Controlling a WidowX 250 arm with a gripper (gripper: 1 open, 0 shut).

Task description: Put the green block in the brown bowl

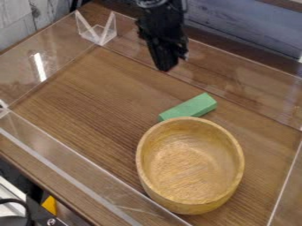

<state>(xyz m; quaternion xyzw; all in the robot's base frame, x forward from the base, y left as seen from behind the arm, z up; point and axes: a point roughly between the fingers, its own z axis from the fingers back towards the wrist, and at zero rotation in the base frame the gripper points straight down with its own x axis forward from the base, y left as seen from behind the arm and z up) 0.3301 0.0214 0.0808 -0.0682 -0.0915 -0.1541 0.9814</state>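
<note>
Green Block Lies Beside Brown Bowl as Fingers Hang Nearby

A brown wooden counter carries the scene, its grain visible and glare showing on its left side. Behind its far edge is a wood-patterned blue surface; a clear plastic piece stands near the far left corner. Dark cables lie at the lower left.

The green block lies flat on the counter, outside the brown bowl and just beyond its far rim. It sits on the near side of the fingers and slightly to the right in the view, apart from them.

The fingers are dark and blurred against the arm; whether they are parted or clenched cannot be told. They do not touch the block.
</note>
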